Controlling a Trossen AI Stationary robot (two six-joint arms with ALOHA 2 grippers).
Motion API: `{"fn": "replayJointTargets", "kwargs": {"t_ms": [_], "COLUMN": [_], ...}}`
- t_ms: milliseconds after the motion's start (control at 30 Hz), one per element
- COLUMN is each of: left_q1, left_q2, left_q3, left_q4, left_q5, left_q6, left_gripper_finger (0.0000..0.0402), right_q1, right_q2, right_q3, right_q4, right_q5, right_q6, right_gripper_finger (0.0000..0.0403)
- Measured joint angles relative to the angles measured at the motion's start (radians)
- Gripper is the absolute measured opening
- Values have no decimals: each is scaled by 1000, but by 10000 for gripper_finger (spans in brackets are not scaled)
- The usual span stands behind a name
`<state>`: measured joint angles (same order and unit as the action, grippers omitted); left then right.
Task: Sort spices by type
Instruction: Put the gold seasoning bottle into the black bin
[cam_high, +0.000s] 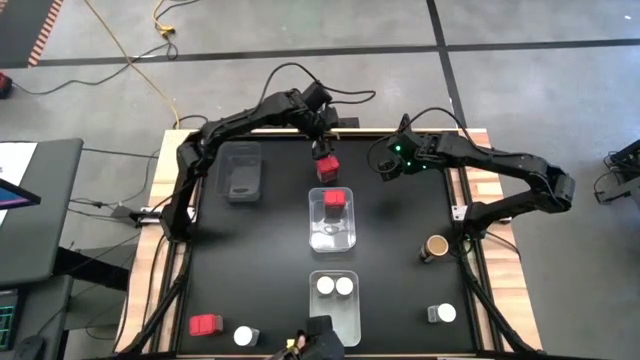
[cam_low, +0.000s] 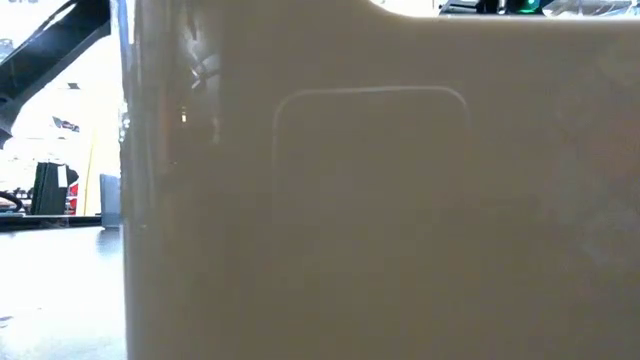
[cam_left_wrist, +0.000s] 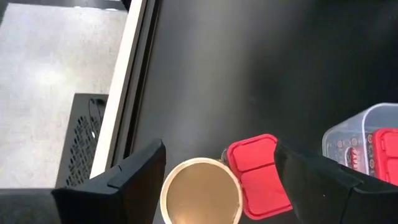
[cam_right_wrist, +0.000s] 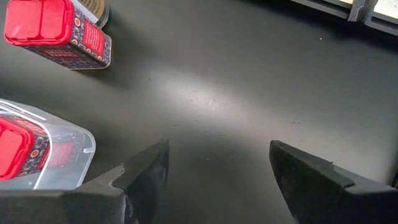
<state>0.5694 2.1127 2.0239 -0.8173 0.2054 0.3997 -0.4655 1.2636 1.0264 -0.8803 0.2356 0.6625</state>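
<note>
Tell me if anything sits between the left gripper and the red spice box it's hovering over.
Partly. The left gripper is open over two items side by side: the red spice box and a tan-topped jar right against it. The jar sits between the fingers too, so closing could catch both. Nothing visible blocks the path to the clear tub.

Two dark jointed arms, black cables looping off them, green light on the right wrist.

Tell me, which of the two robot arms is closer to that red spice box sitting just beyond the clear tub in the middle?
Left. The left gripper hangs right over the red spice box, fingers open. The right gripper waits open off to the box's side, with bare tabletop between.
</note>
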Motion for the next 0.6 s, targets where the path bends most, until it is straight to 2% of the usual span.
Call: {"fn": "replayJointTargets", "kwargs": {"t_ms": [600], "left_q1": [21], "left_q2": [1], "left_q3": [-95], "left_q4": [-10], "left_q5": [-16], "left_q6": [13], "left_gripper_finger": [283], "right_q1": [0], "right_q2": [0], "right_q3": [0], "right_q4": [0], "right_q5": [0], "right_q6": [2], "right_gripper_finger": [301]}}
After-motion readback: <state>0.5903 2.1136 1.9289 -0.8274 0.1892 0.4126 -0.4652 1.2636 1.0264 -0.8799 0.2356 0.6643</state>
